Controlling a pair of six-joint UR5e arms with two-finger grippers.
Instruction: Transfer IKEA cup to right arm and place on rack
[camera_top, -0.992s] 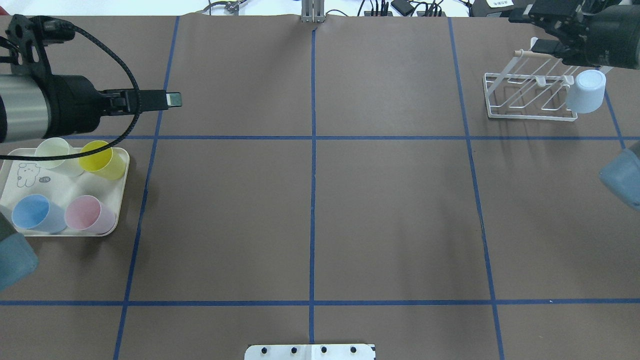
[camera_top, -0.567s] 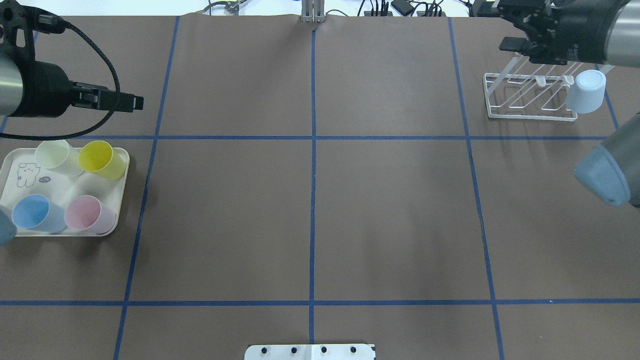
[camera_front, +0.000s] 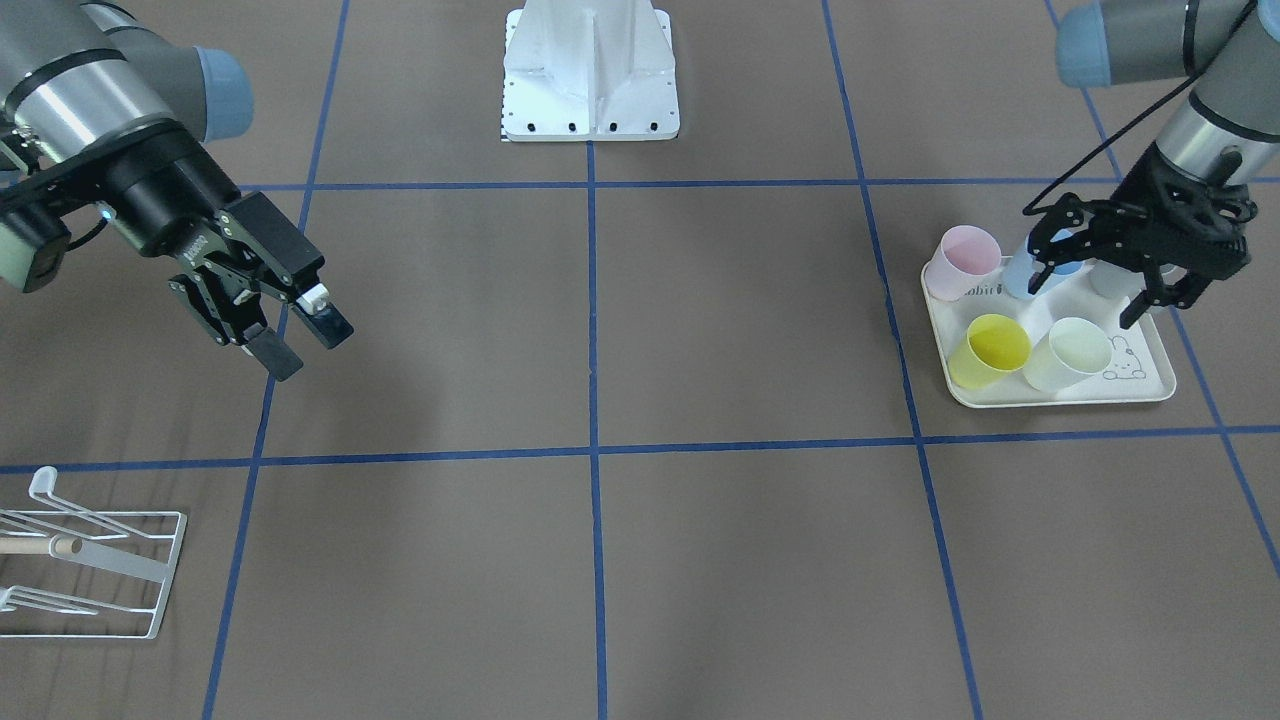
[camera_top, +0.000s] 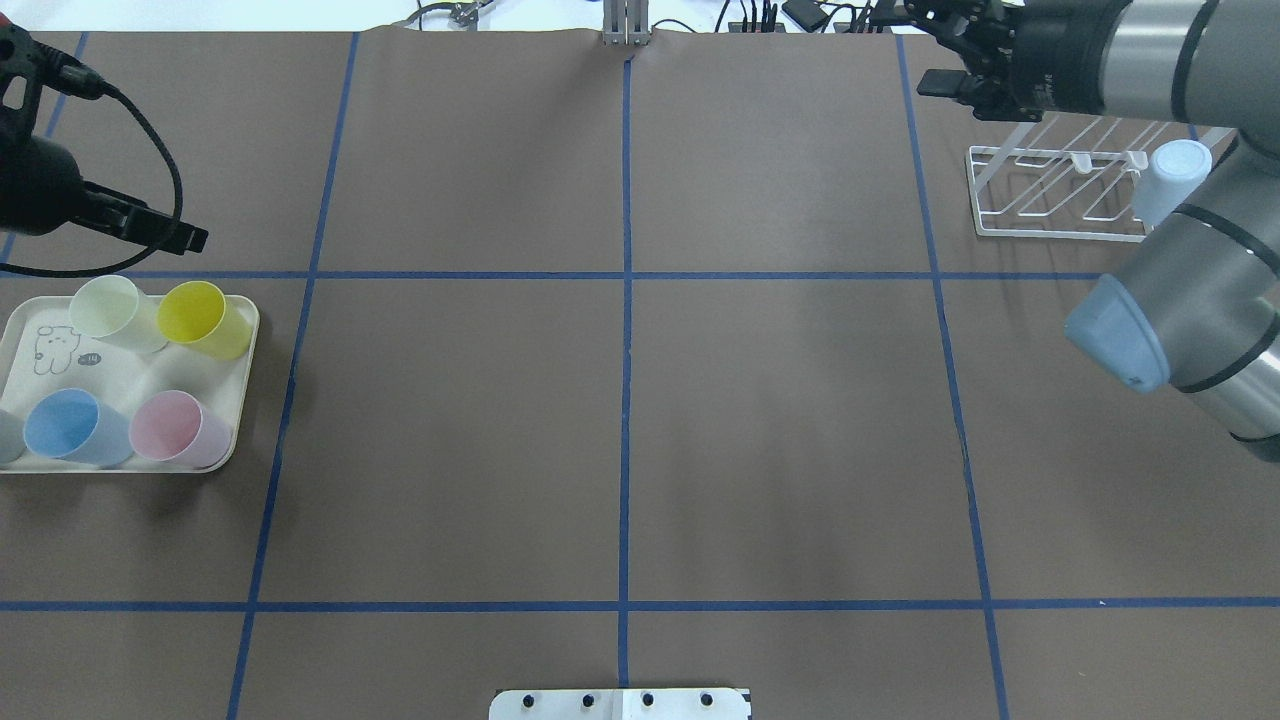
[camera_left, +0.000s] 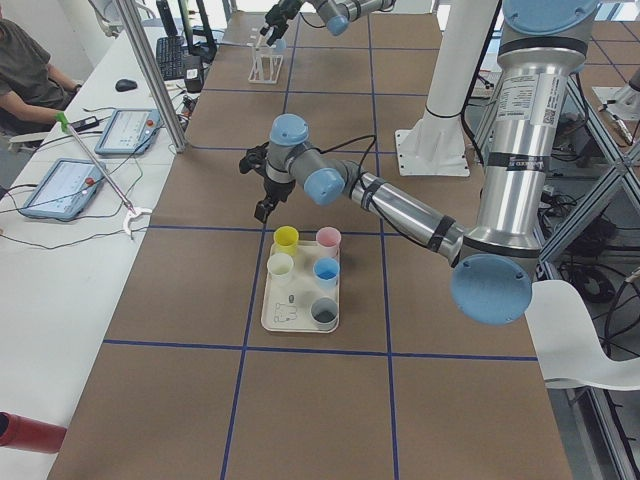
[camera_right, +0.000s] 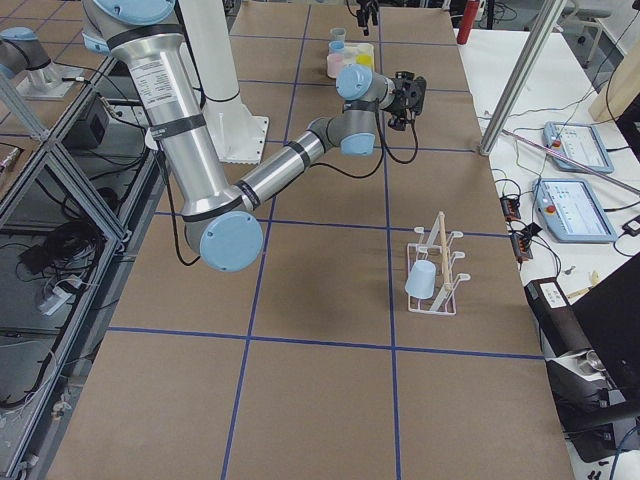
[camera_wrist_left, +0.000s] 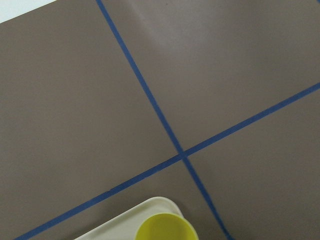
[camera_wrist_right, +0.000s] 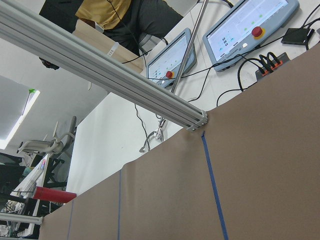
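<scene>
A brown table (camera_top: 620, 420) marked into squares by blue tape fills the overhead view. At its upper right stands the white wire rack (camera_top: 1050, 190), and the pale blue cup (camera_top: 1170, 170) sits upside down on a prong at the rack's right end, its lower part hidden behind the right arm (camera_top: 1190, 280). The right gripper (camera_top: 940, 82) hangs at the upper right, just left of the rack's top edge and apart from the cup. In the front-facing view its jaws are spread and hold nothing.

At the lower left of the overhead view lies a cream tray (camera_top: 120, 375) with a pale green cup (camera_top: 105, 305), a yellow cup (camera_top: 195, 310), a blue cup (camera_top: 65, 425) and a pink cup (camera_top: 170, 425) on it. A grey cup (camera_left: 323, 312) sits at the tray's near end in the left side view. The left gripper (camera_top: 190, 238) hangs at the left edge, just above the tray. In the front-facing view its fingers are spread apart over the cups and grip none of them.
</scene>
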